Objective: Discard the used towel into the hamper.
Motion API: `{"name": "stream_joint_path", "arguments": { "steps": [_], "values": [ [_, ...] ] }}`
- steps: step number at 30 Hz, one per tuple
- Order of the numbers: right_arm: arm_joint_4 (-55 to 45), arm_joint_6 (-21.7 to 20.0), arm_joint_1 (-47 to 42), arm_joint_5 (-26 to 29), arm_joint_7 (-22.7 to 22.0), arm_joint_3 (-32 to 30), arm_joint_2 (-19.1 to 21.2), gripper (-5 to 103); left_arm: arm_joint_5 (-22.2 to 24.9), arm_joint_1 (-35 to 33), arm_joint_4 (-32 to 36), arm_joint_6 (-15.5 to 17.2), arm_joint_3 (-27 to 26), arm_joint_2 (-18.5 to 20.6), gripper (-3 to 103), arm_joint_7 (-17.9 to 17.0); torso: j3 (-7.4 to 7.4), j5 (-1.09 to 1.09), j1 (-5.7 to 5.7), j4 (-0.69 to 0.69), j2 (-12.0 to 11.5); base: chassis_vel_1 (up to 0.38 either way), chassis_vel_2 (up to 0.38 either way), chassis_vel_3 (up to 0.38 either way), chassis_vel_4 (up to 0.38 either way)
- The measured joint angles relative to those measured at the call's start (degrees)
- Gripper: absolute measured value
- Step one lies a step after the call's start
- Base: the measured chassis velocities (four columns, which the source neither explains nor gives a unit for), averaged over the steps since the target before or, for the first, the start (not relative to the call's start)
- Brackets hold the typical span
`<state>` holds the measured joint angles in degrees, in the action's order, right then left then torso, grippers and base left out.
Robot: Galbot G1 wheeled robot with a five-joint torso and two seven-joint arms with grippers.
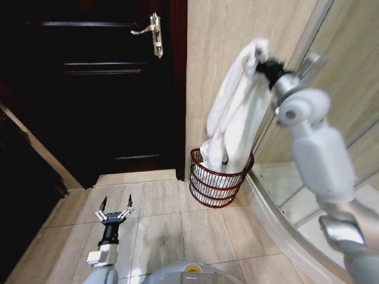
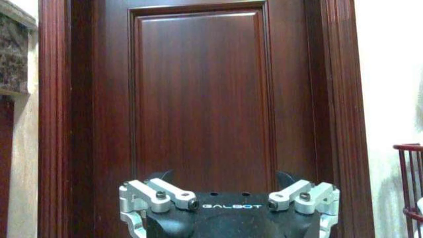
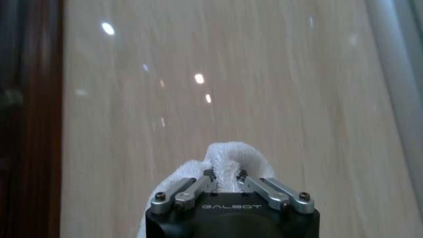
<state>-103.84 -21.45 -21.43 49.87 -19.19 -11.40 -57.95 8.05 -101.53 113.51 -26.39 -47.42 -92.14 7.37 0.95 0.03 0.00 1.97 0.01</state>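
Gripping the towel (image 1: 237,112), the right hand (image 1: 265,65) dangles it into the hamper (image 1: 218,180) on beige floor tiles (image 1: 160,225).

Left gripper (image 2: 228,210): black body showing at the frame's lower edge, silver finger links spreading wide to either side. Dark red-brown panelled door (image 2: 198,99) standing beyond it. Hamper (image 2: 409,183): red wire rim peeking in beside a pale wall (image 2: 390,74).
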Motion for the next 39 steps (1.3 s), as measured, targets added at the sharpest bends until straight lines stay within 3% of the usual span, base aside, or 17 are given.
{"name": "stream_joint_path", "arguments": {
  "steps": [6, 9, 14, 17, 20, 23, 24, 25, 28, 31, 36, 39],
  "values": [
    [4.7, 2.6, -8.3, -2.4, 0.6, -0.8, -5.7, 12, 0.3, -0.3, 0.1, -0.3, -0.1, 0.0, 100, -0.1, 0.0, -0.04, 0.0, 0.0, 0.0, 0.0, 0.0, 0.0, 0.0],
    [8.0, 3.6, -12.3, -6.5, 2.3, -1.6, -8.4, 12, 0.8, -0.4, 0.2, -0.5, -0.2, 0.0, 100, -0.1, 0.0, -0.05, 0.0, 0.01, 0.0, 0.0, 0.0, 0.0, 0.0],
    [10.2, 2.9, -16.2, -10.0, 4.9, -2.4, -9.3, 12, 1.2, -0.4, 0.1, -0.5, -0.3, 0.0, 100, -0.2, 0.0, -0.03, 0.0, 0.0, 0.0, 0.0, 0.0, 0.0, 0.0],
    [11.0, 1.0, -18.1, -10.9, 5.6, -2.5, -9.5, 12, 1.3, -0.2, 0.0, -0.5, -0.3, 0.0, 100, -0.2, 0.0, -0.03, 0.0, 0.0, 0.0, 0.0, 0.0, 0.0, 0.0],
    [11.5, -4.1, -19.5, -11.1, 5.8, -2.0, -9.6, 12, 1.4, 0.1, -0.1, -0.5, -0.2, 0.0, 100, -0.2, 0.0, -0.05, 0.0, -0.01, 0.0, 0.0, 0.0, 0.0, 0.0],
    [11.7, -7.8, -19.5, -10.1, 3.1, -1.0, -9.9, 12, 1.5, 0.2, -0.1, -0.5, -0.2, 0.0, 100, -0.2, -0.01, -0.03, 0.0, 0.0, 0.0, 0.0, 0.0, 0.0, 0.0],
    [11.6, -11.2, -19.4, -8.1, 0.6, -0.6, -10.1, 12, 1.7, 0.2, -0.1, -0.5, -0.2, 0.0, 100, -0.2, -0.01, -0.05, 0.0, 0.0, 0.0, 0.0, 0.0, 0.0, 0.0],
    [11.6, -11.2, -19.4, -8.1, 0.6, -0.6, -10.1, 12, 1.7, 0.2, -0.1, -0.5, -0.2, 0.0, 100, -0.2, -0.01, -0.05, 0.0, 0.0, 0.0, 0.0, 0.0, 0.0, 0.0],
    [11.6, -18.4, -18.9, -2.1, -3.3, -0.7, -10.9, 12, 2.3, 0.3, -0.1, -0.5, -0.3, 0.0, 100, -0.2, -0.01, -0.05, 0.0, 0.0, 0.0, 0.0, 0.0, 0.0, 0.0],
    [12.7, -20.5, -18.4, -0.7, -4.3, -0.8, -11.4, 12, 2.7, 0.3, -0.3, -0.5, -0.4, 0.0, 100, -0.3, 0.0, -0.02, 0.0, 0.01, 0.0, 0.0, 0.0, 0.0, 0.0],
    [8.6, -20.6, -19.6, -3.4, -3.3, -1.0, -10.2, 10, 3.3, 0.5, -0.8, -0.4, -0.4, 0.0, 100, -0.3, 0.01, -0.02, 0.0, -0.01, 0.0, 0.0, 0.0, 0.0, 0.0],
    [4.3, -19.7, -20.3, -3.6, -5.6, -1.1, -9.4, 20, 3.3, 0.8, -1.1, -0.3, -0.3, 0.0, 100, -0.3, 0.01, -0.03, 0.0, 0.0, 0.0, 0.0, 0.0, 0.0, 0.0]
  ]
}}
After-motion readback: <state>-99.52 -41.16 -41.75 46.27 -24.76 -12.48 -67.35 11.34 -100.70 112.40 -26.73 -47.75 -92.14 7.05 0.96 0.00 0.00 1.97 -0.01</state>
